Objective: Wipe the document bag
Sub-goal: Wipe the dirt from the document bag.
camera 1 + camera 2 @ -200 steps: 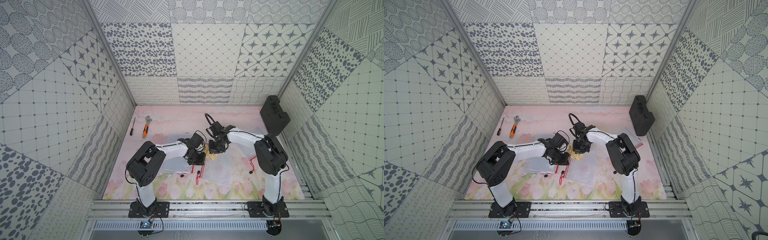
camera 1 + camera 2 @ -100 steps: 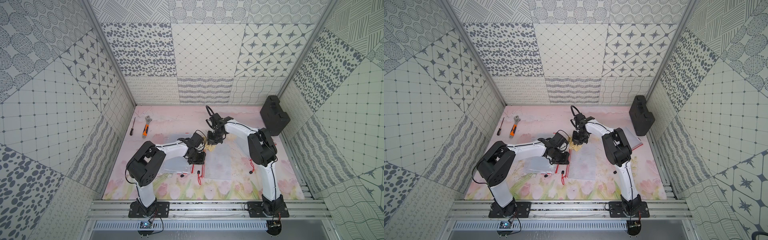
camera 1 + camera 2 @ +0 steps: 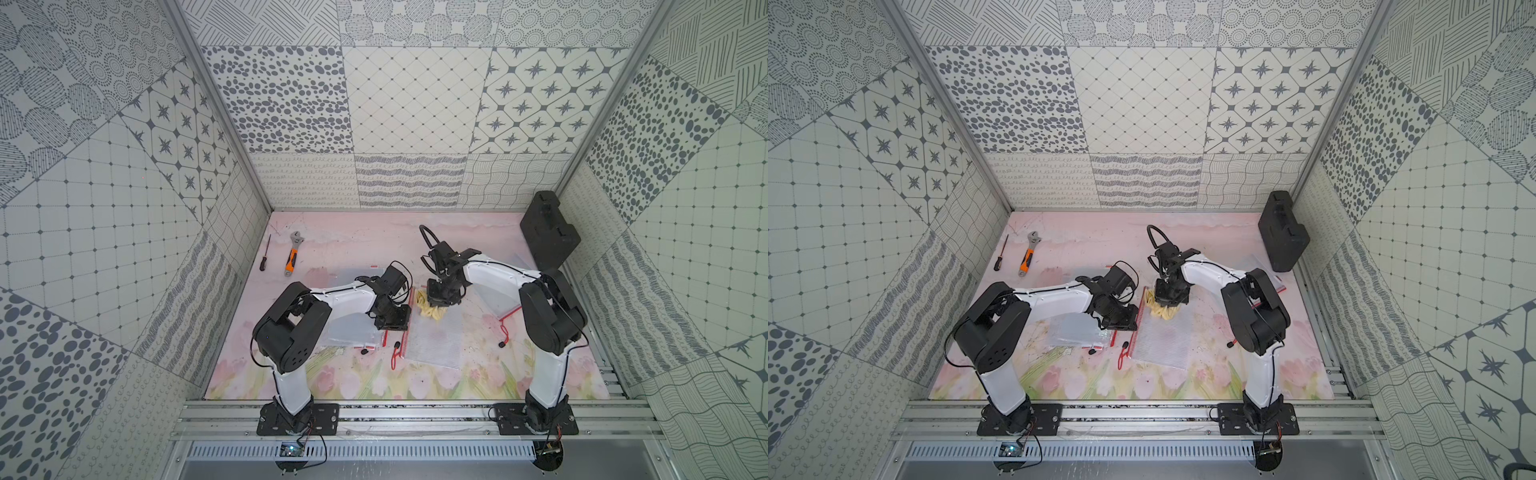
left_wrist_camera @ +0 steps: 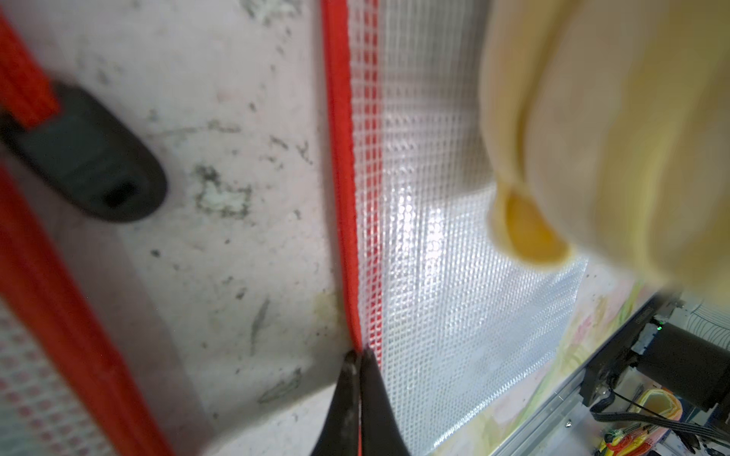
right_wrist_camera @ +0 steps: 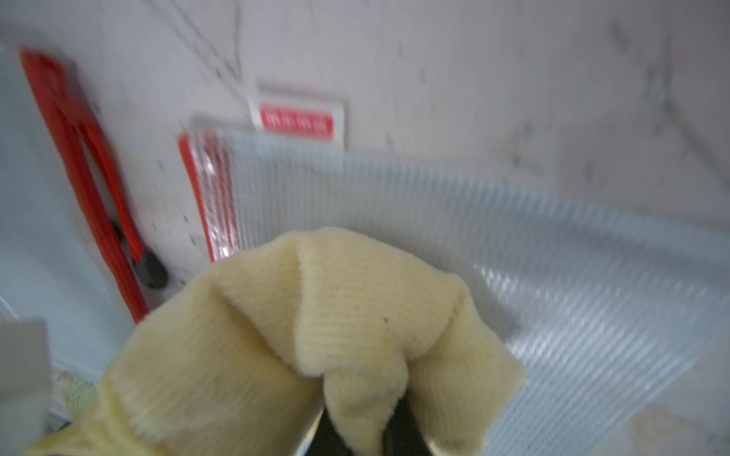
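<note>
**Inspector:** How are both top views reading?

**Assistant:** Bright and evenly lit. Only soft, faint shadows are lying on the table (image 3: 353, 241).

**Inspector:** And the wrist views?

**Assistant:** In the left wrist view, the yellow cloth (image 4: 612, 138) is blurring at upper right, and glare is striking the document bag (image 4: 426, 221) mid-frame. The right wrist view is smearing throughout, and it is softest along the left edge.

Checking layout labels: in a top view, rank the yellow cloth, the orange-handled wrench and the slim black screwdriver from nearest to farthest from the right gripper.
1. Yellow cloth, held in the right gripper.
2. Orange-handled wrench, at the back left.
3. Slim black screwdriver, farther left still.
</note>
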Action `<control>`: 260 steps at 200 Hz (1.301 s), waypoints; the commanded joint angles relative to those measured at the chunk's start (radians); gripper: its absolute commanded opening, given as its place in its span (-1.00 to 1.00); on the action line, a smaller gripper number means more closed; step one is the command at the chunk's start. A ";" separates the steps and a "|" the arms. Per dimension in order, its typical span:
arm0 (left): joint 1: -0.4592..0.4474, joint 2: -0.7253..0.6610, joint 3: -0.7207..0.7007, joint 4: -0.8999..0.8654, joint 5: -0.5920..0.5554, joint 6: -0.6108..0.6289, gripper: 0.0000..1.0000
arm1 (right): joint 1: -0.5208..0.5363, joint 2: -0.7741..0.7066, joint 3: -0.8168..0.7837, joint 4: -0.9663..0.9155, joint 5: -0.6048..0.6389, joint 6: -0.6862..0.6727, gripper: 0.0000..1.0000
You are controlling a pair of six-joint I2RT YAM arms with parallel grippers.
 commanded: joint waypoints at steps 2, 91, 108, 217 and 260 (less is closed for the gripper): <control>0.007 0.023 0.004 -0.049 -0.014 0.005 -1.00 | 0.042 -0.052 -0.141 0.068 -0.029 0.069 -1.00; 0.012 0.023 0.021 -0.064 -0.021 0.020 -1.00 | -0.262 0.045 -0.047 0.102 0.002 -0.008 -1.00; 0.012 0.029 0.028 -0.067 -0.014 0.025 -1.00 | -0.277 0.088 0.049 0.021 0.054 -0.052 -1.00; 0.013 0.035 0.023 -0.061 -0.014 0.021 -1.00 | -0.063 0.039 -0.092 0.143 -0.054 0.062 -1.00; 0.012 0.027 0.008 -0.049 -0.013 0.020 -1.00 | -0.319 0.000 -0.180 0.099 0.001 -0.034 -1.00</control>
